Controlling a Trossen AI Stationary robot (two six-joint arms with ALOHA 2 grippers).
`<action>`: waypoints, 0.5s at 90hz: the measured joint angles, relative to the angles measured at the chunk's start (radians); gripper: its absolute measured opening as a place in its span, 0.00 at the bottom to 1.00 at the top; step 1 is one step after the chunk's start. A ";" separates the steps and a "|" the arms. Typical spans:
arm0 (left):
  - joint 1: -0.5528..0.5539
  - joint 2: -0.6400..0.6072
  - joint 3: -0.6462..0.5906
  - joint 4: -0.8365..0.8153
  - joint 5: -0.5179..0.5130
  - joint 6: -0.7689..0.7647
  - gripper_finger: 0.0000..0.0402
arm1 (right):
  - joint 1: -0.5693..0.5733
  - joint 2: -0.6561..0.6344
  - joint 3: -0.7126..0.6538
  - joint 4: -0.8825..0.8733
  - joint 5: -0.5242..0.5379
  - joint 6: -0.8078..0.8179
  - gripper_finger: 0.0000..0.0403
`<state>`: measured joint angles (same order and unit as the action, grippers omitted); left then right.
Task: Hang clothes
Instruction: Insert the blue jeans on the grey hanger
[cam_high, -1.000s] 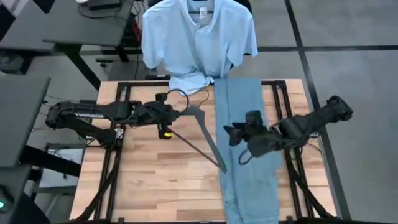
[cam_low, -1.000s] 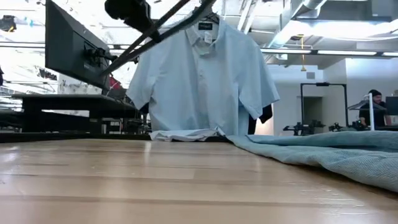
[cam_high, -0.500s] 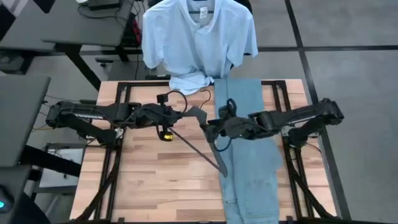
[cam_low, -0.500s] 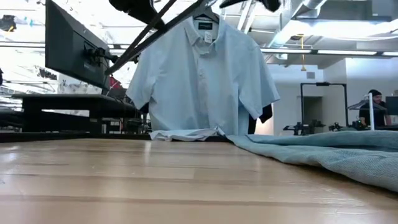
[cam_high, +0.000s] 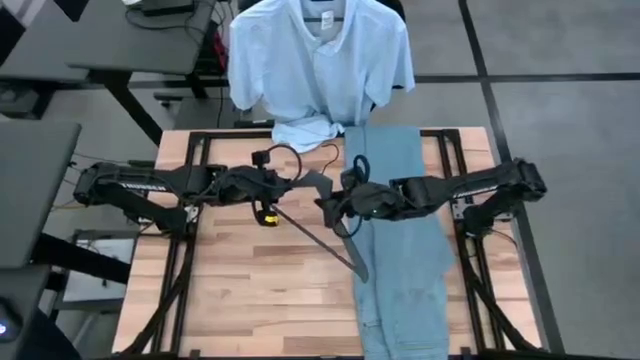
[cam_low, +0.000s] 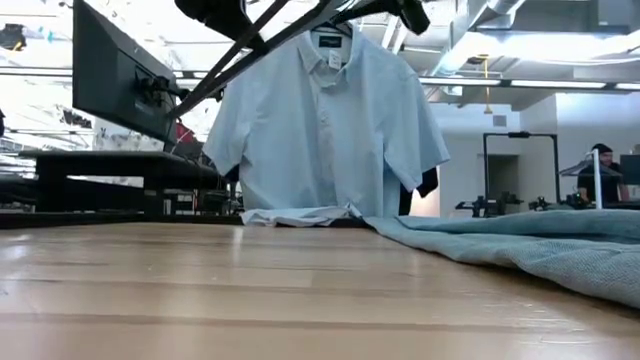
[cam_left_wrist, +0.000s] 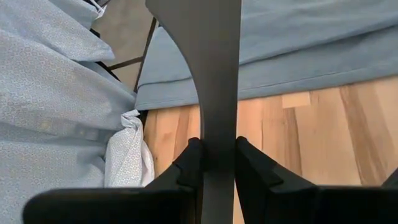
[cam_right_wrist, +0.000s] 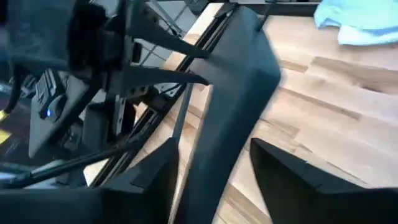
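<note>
Gripping a dark hanger (cam_high: 325, 215) above mid-table: left gripper (cam_high: 288, 185) pinching one of its flat arms; right gripper (cam_right_wrist: 214, 165) spread, fingers straddling one arm. Jeans (cam_high: 398, 240) lying flat along the table's right side. Pale shirt (cam_high: 318, 62) hanging beyond the far edge.

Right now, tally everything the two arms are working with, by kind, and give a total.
Pale blue collared button shirt, hanging behind the table: 1
Light blue denim jeans, flat on the table: 1
Dark grey clothes hanger, held above the table: 1
Total: 3
</note>
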<state>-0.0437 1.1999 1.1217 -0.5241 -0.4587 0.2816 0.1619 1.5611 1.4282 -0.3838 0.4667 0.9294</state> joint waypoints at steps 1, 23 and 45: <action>0.000 0.000 0.000 0.000 0.000 -0.001 0.10 | 0.000 0.000 0.000 0.002 0.000 -0.006 0.30; 0.000 0.000 0.000 0.004 0.004 -0.026 0.22 | -0.001 -0.016 0.000 -0.024 0.007 -0.069 0.07; 0.015 0.000 0.000 -0.003 0.056 -0.196 0.34 | 0.056 -0.096 0.000 -0.205 0.092 -0.074 0.07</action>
<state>-0.0291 1.1995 1.1218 -0.5275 -0.4024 0.0860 0.2179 1.4648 1.4281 -0.5891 0.5584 0.8558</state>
